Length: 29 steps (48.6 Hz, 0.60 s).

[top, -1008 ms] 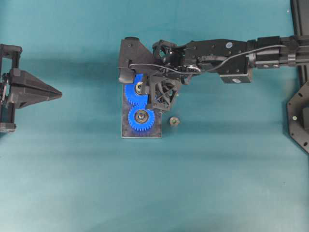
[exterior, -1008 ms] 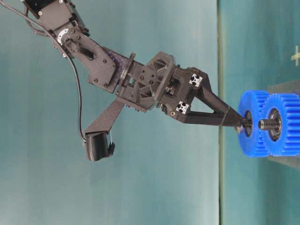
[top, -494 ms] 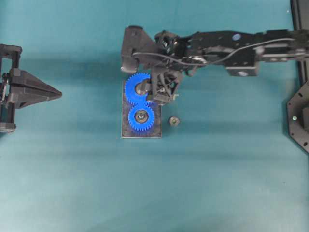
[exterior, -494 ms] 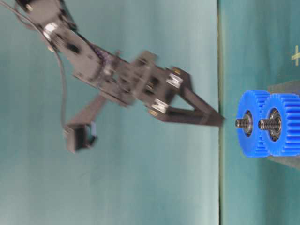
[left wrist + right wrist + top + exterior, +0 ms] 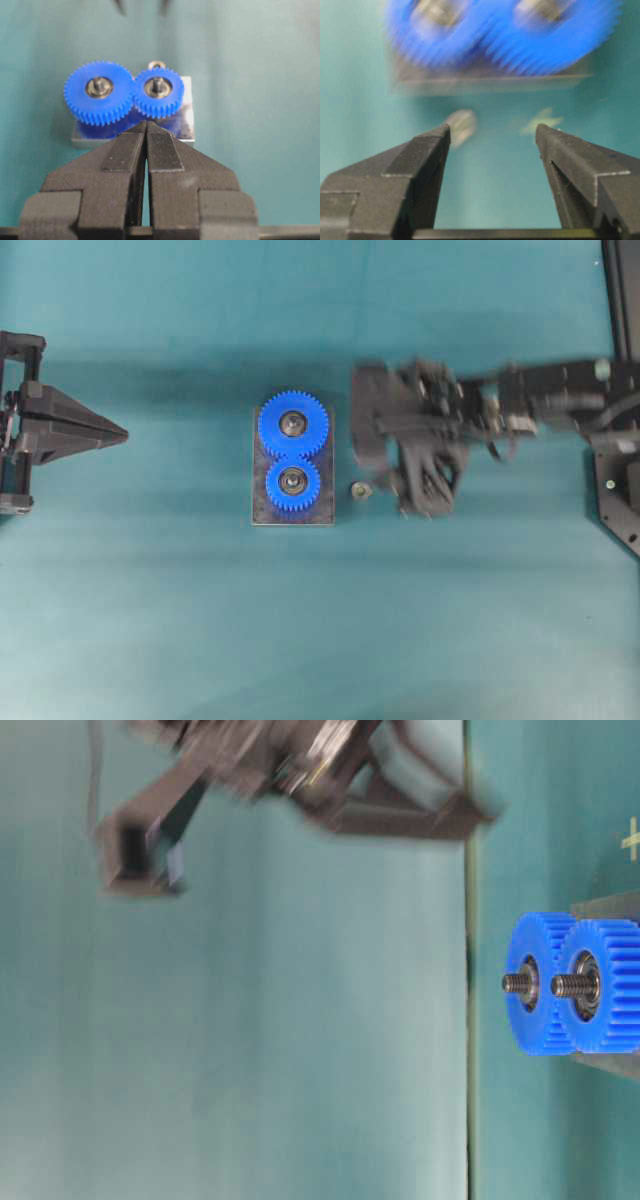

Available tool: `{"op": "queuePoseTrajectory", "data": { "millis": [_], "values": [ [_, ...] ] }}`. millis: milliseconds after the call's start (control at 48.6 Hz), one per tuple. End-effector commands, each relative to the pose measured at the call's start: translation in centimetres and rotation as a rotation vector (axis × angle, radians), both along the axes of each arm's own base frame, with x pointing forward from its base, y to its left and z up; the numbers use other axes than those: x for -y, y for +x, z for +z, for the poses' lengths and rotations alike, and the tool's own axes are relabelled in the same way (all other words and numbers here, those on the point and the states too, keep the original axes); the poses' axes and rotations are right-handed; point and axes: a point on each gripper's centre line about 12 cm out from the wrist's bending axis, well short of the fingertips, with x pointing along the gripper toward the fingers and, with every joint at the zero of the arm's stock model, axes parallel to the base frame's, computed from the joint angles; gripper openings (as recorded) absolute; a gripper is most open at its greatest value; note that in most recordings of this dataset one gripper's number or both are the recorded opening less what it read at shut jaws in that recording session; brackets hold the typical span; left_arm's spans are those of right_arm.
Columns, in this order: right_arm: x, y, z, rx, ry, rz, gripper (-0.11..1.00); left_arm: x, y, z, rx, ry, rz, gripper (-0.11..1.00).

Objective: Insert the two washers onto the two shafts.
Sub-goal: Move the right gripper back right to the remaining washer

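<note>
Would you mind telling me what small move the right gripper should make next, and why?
Probably descend over the small metal part on the table. The right gripper is open and empty, and that part lies loose beside the gear plate.

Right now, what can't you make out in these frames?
- Right gripper: open in its wrist view; motion-smeared in the overhead and table-level views.
- Washer on a shaft: gear hubs too small overhead.
- Small part on the table: too small overhead, blurred in the right wrist view.
- Left gripper: shut, empty.
</note>
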Motion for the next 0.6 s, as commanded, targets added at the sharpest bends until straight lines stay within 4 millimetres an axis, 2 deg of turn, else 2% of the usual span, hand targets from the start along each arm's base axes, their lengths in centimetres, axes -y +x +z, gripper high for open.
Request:
{"op": "queuePoseTrajectory", "data": {
  "millis": [0,247,576],
  "values": [
    [-0.9,-0.2,-0.8,0.030,0.014,0.001,0.72,-0.1,0.2,0.7,0.021,0.002,0.003,0.00],
    [-1.0,0.6,-5.1,0.024,0.033,-0.046,0.72,-0.1,0.3,1.0,0.029,0.002,0.003,0.00],
    [-1.0,1.4,-7.3,0.002,0.022,-0.041,0.71,-0.1,0.3,1.2,0.031,0.002,0.003,0.00]
  ]
}}
